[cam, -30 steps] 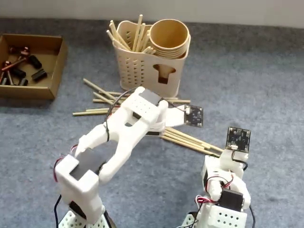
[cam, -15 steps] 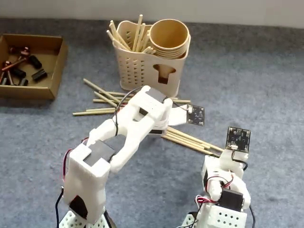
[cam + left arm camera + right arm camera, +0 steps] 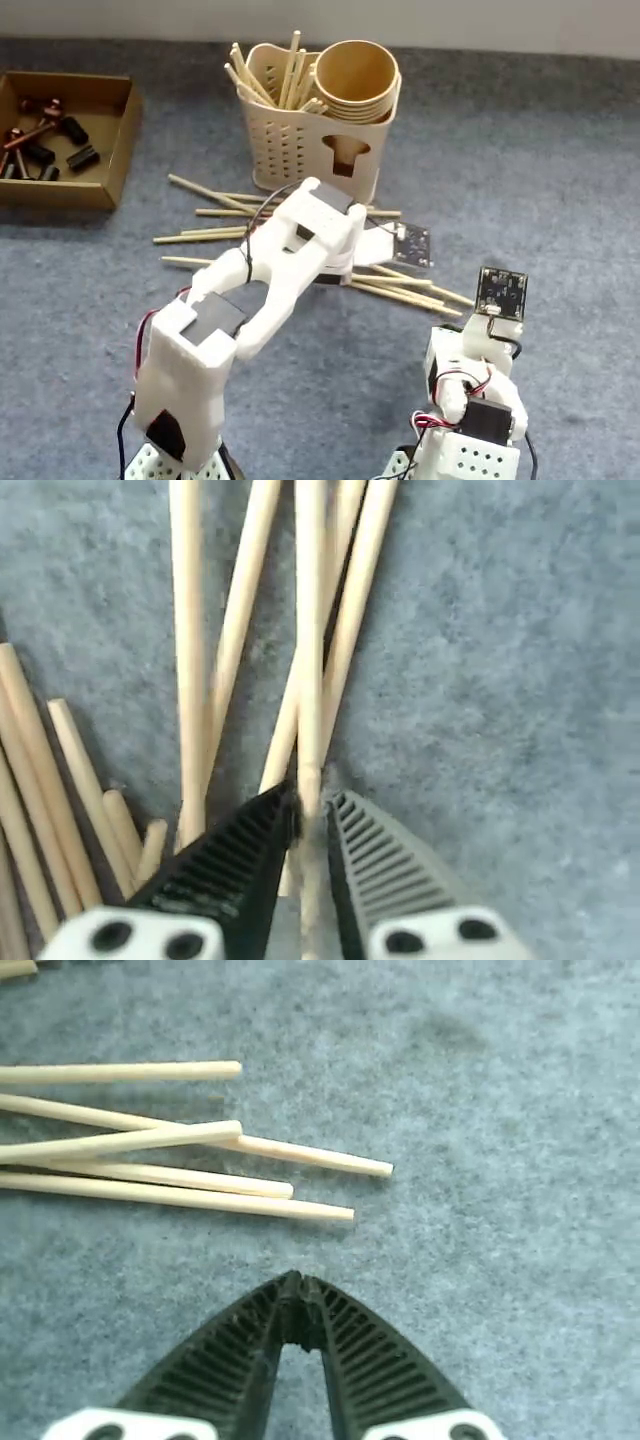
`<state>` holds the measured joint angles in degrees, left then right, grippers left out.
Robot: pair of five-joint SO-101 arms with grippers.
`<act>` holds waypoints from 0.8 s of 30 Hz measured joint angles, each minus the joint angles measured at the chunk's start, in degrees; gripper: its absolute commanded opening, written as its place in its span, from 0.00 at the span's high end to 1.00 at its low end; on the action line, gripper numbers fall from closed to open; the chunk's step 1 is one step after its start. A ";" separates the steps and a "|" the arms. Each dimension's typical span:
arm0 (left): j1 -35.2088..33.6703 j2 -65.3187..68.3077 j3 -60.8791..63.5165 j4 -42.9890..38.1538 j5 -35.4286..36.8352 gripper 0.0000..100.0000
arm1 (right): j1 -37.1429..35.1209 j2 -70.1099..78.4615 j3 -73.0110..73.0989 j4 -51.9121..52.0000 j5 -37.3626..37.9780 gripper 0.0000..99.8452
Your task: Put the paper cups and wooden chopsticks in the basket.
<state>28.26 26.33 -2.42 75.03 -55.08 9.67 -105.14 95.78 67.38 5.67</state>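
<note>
The left tool [image 3: 311,816] pinches one wooden chopstick [image 3: 310,630] lying on the table [image 3: 500,630], likely to carry it to the basket [image 3: 300,150], while the right tool [image 3: 297,1310] hangs closed, empty

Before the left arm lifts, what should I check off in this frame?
1. Left gripper jaws closed on a chopstick: ok.
2. Just one stick caught: cannot tell, loose chopsticks crowd it.
3. Right gripper shut, empty, apart from the loose chopsticks: ok.
4. Basket upright: ok.
5. Paper cups in basket: ok.
6. Carpet free of loose chopsticks: not ok.
</note>
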 measured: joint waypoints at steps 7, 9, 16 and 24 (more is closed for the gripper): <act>-0.09 -4.48 0.00 5.27 0.18 0.99 | 0.00 0.00 0.00 0.00 0.00 0.99; -0.09 -5.36 0.00 6.51 0.18 0.99 | 0.00 0.00 0.00 0.00 0.00 0.99; -0.09 -5.19 0.00 7.82 0.18 0.99 | 0.00 0.00 0.00 0.00 0.00 0.99; -0.09 -0.97 0.00 7.82 0.53 0.94 | 0.00 0.00 0.00 0.00 0.00 0.99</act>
<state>28.18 25.36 -2.42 82.86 -54.55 9.67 -105.14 95.78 67.38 5.67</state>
